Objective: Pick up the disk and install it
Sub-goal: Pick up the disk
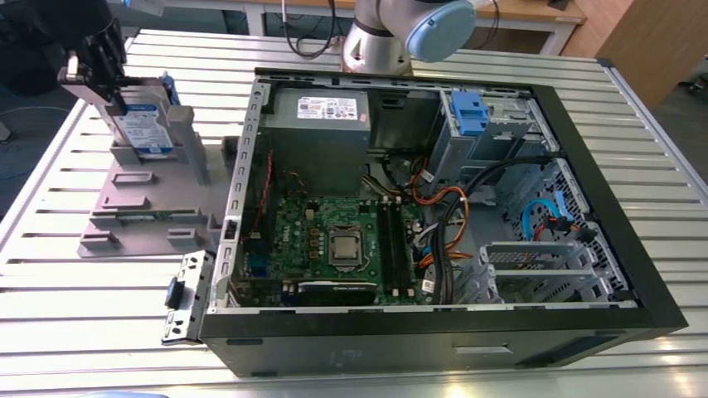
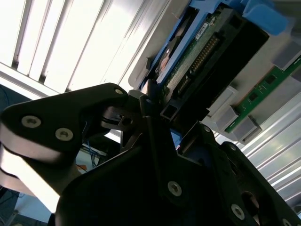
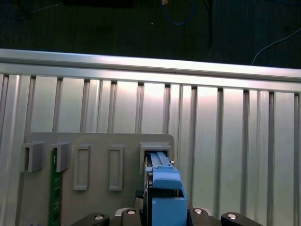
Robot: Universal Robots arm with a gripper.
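Gripper (image 2: pixel 163 114) is at the exterior view's left, right over the grey holder (image 1: pixel 144 211) that sits on the table (image 1: pixel 66 290). Its two black fingers (image 2: pixel 141 100) are on the two flat sides of the disk (image 1: pixel 144 124), near its top end. They look pressed onto it, so I think the gripper is pinching the disk.

The disk stands up tall on its end. Its long side goes up and down, and its white and blue label faces out in the exterior view. The disk is straight below the gripper, with its bottom end down between the posts of the grey holder. I cannot tell if the bottom end is touching the holder or is a little bit above it.

In the first wrist view the blue frame of the disk sits in line with one slot of the holder. A thin green card (image 3: pixel 55 188) stands in another slot, well apart from the disk.

The open computer case (image 1: pixel 443 332) lies just beside the holder, on the exterior view's right. At the far corner of the case there is a blue clip (image 1: pixel 469 112). That corner is well apart from the disk. The disk is not in the case yet.
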